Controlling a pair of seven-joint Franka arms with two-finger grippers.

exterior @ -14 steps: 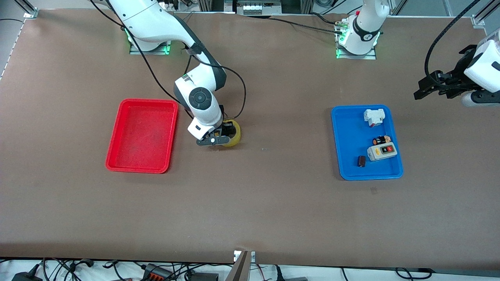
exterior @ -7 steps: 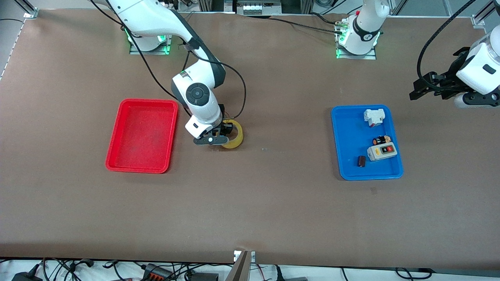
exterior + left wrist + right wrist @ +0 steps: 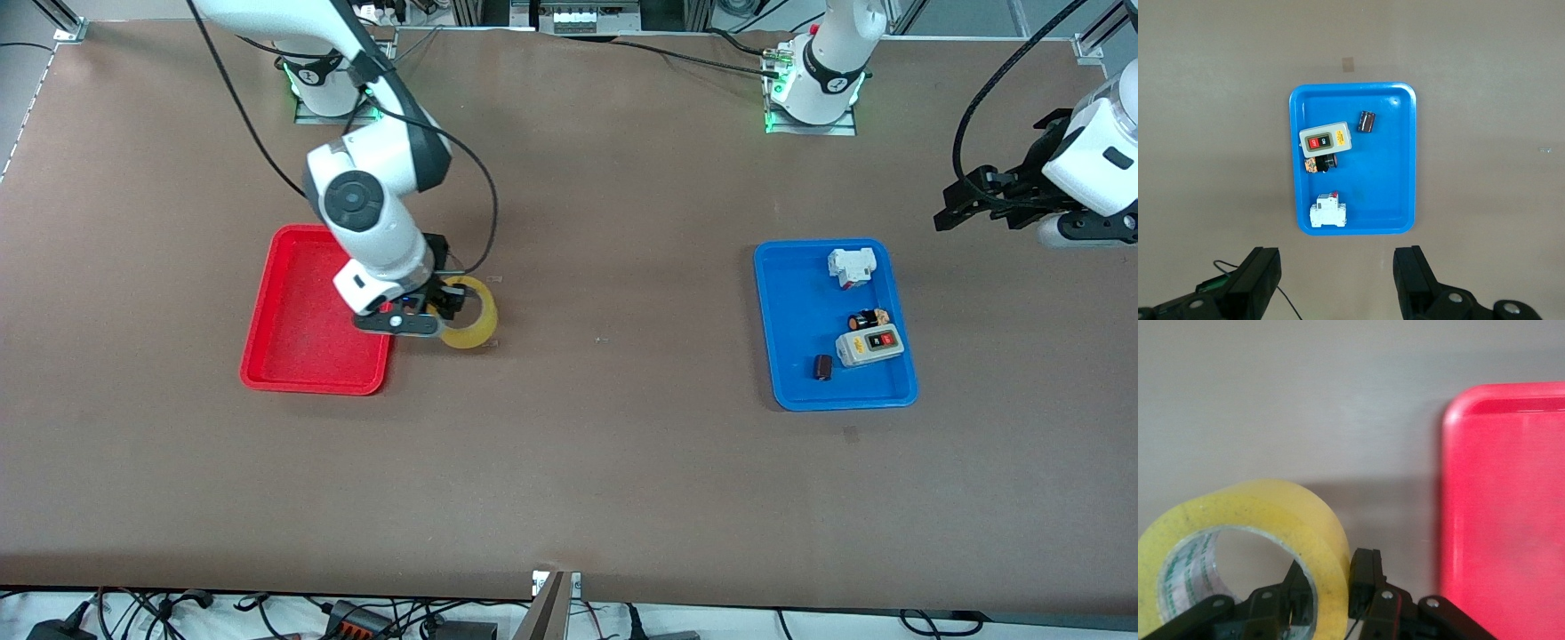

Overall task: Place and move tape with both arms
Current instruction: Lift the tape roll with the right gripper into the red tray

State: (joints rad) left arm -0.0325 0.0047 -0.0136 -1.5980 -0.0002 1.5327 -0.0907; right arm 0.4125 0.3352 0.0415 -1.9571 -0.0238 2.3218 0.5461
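Observation:
The tape (image 3: pixel 473 325), a yellowish translucent ring, hangs tilted in my right gripper (image 3: pixel 442 308), well above the table beside the red tray (image 3: pixel 302 378). In the right wrist view the tape (image 3: pixel 1258 513) fills the lower corner. There my right gripper (image 3: pixel 1331 577) is shut on the ring's wall, one finger inside the hole and one outside, with the red tray (image 3: pixel 1498 520) alongside. My left gripper (image 3: pixel 956 204) waits open and empty in the air at the left arm's end of the table; in its own view its (image 3: pixel 1336 270) fingers stand wide apart before the blue tray.
A blue tray (image 3: pixel 791 338) toward the left arm's end holds a grey switch box (image 3: pixel 869 346), a white breaker (image 3: pixel 851 265) and two small dark parts. The left wrist view shows the same blue tray (image 3: pixel 1385 173) from above. The red tray holds nothing.
My right gripper has closed on the tape, lifted it off the table and carried it toward the red tray. The left arm has barely shifted.

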